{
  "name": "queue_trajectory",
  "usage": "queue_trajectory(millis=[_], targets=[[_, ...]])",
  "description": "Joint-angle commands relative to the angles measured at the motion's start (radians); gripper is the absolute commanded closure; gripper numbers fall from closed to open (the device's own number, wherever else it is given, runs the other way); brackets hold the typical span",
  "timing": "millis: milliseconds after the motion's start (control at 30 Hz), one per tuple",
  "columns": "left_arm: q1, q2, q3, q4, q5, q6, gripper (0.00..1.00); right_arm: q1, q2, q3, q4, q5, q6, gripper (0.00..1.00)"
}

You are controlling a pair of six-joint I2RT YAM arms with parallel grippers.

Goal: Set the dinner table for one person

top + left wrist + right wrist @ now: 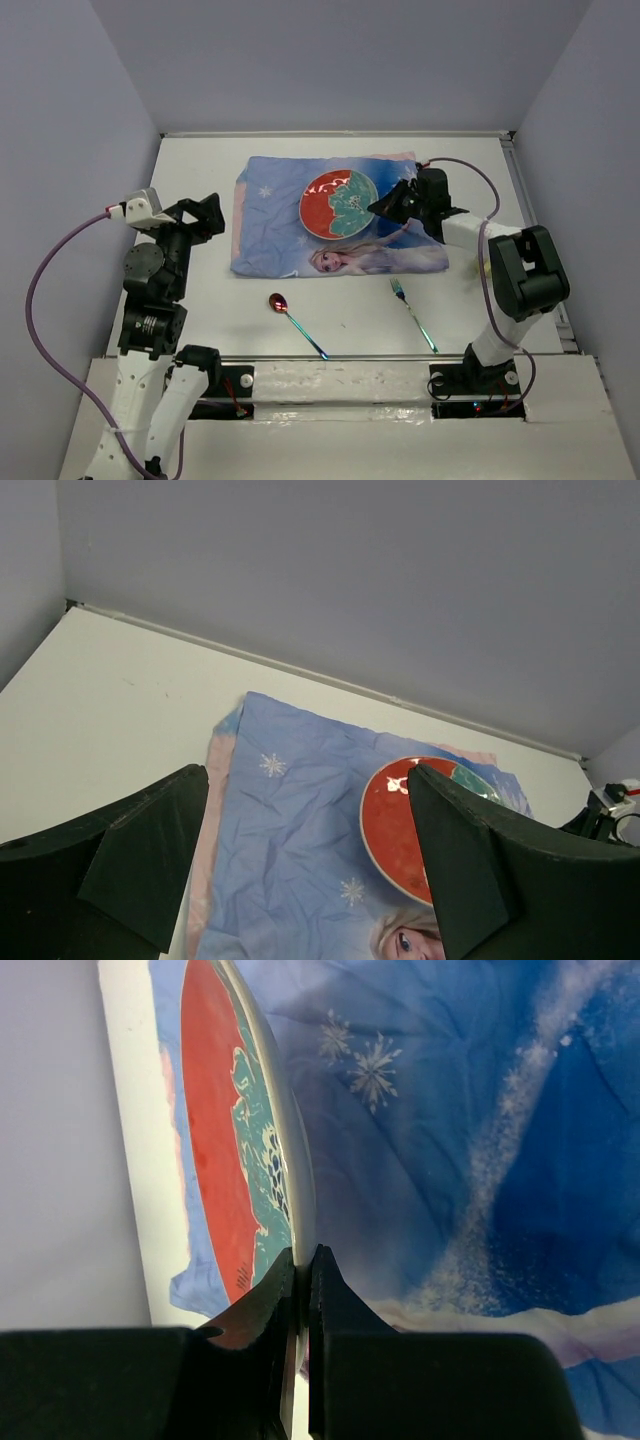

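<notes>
A round red and teal plate [338, 205] [395, 825] [225, 1150] sits over the blue princess placemat [275, 230] [290, 850] [450, 1160] on the white dinner table [200, 160] [110, 700]. My right gripper [385, 207] [303, 1260] is shut on the plate's right rim, pinching the thin edge between both fingers. My left gripper [205, 215] [310, 860] hangs open above the table's left side, holding nothing and facing the placemat. Near the front edge, a spoon [280, 303] with a reddish bowl and a fork [412, 312] lie on the bare table.
Grey walls close in the table on the left, back and right. The placemat is wrinkled, with a pink edge [205, 820] showing at its left side. Both arm bases stand on the near rail [330, 380].
</notes>
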State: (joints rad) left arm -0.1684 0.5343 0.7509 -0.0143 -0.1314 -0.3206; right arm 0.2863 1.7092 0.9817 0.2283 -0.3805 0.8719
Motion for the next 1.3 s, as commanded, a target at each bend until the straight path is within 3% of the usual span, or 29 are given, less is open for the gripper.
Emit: queue_trajectory(millis=[0, 167, 233, 267, 333, 567, 733, 800, 833, 1000, 1100, 1267], targets=[[0.001, 0.006, 0.005, 0.042, 0.026, 0.003, 0.08, -0.013, 0.024, 0.071, 0.207, -0.139, 0.018, 1.00], [0.006, 0.001, 0.004, 0.043, 0.035, -0.001, 0.09, -0.013, 0.085, 0.049, 0.207, -0.144, 0.019, 0.97], [0.006, 0.007, 0.004, 0.045, 0.041, -0.002, 0.08, -0.013, 0.096, 0.038, 0.201, -0.140, 0.000, 0.81], [0.006, 0.007, 0.002, 0.047, 0.049, -0.003, 0.09, -0.013, 0.099, 0.040, 0.171, -0.135, -0.011, 0.63], [0.006, 0.012, 0.002, 0.047, 0.055, -0.006, 0.09, -0.013, 0.095, 0.037, 0.137, -0.120, -0.051, 0.45], [0.012, 0.000, 0.005, 0.048, 0.065, -0.006, 0.09, -0.013, -0.040, 0.064, -0.130, 0.044, -0.226, 0.21], [0.007, -0.011, 0.008, 0.043, 0.114, -0.026, 0.09, -0.022, -0.242, 0.038, -0.288, 0.230, -0.342, 0.17], [-0.005, -0.013, 0.010, 0.060, 0.228, -0.034, 0.08, -0.032, -0.377, -0.004, -0.368, 0.354, -0.369, 0.16], [-0.019, -0.016, 0.014, 0.072, 0.298, -0.037, 0.01, -0.059, -0.422, -0.035, -0.426, 0.458, -0.390, 0.16], [-0.109, -0.083, -0.002, 0.048, 0.462, -0.015, 0.01, -0.188, -0.679, -0.115, -0.575, 0.764, -0.393, 0.15], [-0.167, -0.134, -0.044, 0.016, 0.458, 0.021, 0.01, -0.265, -0.784, -0.156, -0.583, 0.815, -0.392, 0.11], [-0.244, -0.152, -0.065, -0.074, 0.356, 0.035, 0.01, -0.361, -0.745, -0.127, -0.606, 0.833, -0.427, 0.08]])
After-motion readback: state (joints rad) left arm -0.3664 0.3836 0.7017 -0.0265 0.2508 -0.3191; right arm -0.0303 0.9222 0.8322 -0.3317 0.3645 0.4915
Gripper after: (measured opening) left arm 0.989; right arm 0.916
